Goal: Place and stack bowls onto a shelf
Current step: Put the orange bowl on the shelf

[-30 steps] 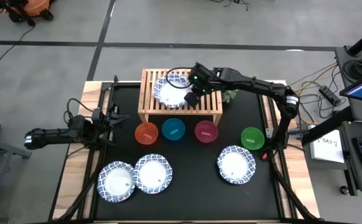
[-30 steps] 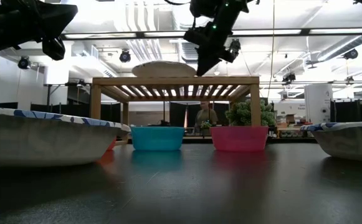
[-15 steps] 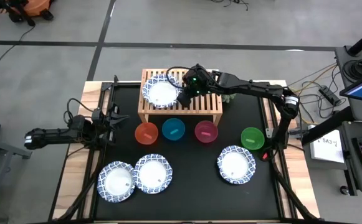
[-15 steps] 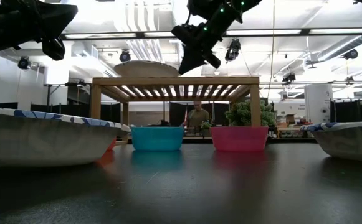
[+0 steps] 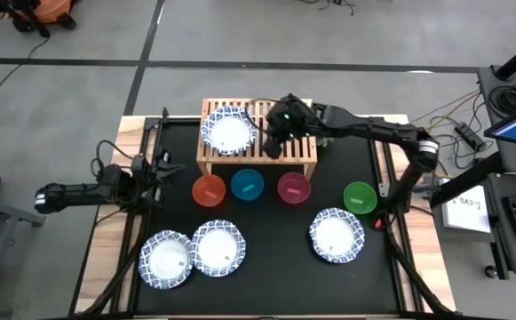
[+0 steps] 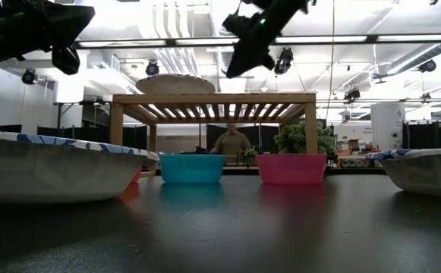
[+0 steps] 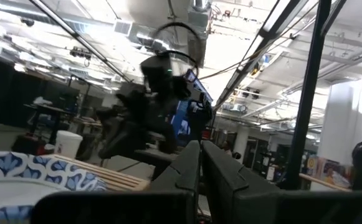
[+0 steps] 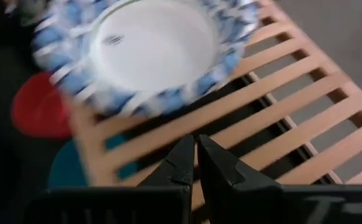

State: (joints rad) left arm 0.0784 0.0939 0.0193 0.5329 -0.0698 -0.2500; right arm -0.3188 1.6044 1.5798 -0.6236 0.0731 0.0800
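Note:
One white bowl with a blue patterned rim point(image 5: 229, 132) rests on its base on the left part of the light-wood shelf's slatted top point(image 5: 297, 153). It also shows in the right wrist view point(image 8: 146, 50) and the low view point(image 6: 176, 83). My right gripper point(image 5: 273, 144) is shut and empty above the slats point(image 8: 280, 118), just right of that bowl and apart from it. My left gripper point(image 5: 164, 172) is shut and empty at the table's left edge, left of the shelf.
Red point(image 5: 209, 189), teal point(image 5: 247, 185), magenta point(image 5: 294, 188) and green point(image 5: 360, 196) bowls stand in a row on the black mat in front of the shelf. Three white blue-rimmed bowls point(image 5: 166, 260) point(image 5: 218, 248) point(image 5: 336, 236) lie nearer. A bumpy green object point(image 5: 329, 136) sits right of the shelf.
My right gripper went toward the table's left edge with the white bowl, which slid left along the shelf top. It then drew back toward the right and rose, leaving the bowl on the shelf's left part.

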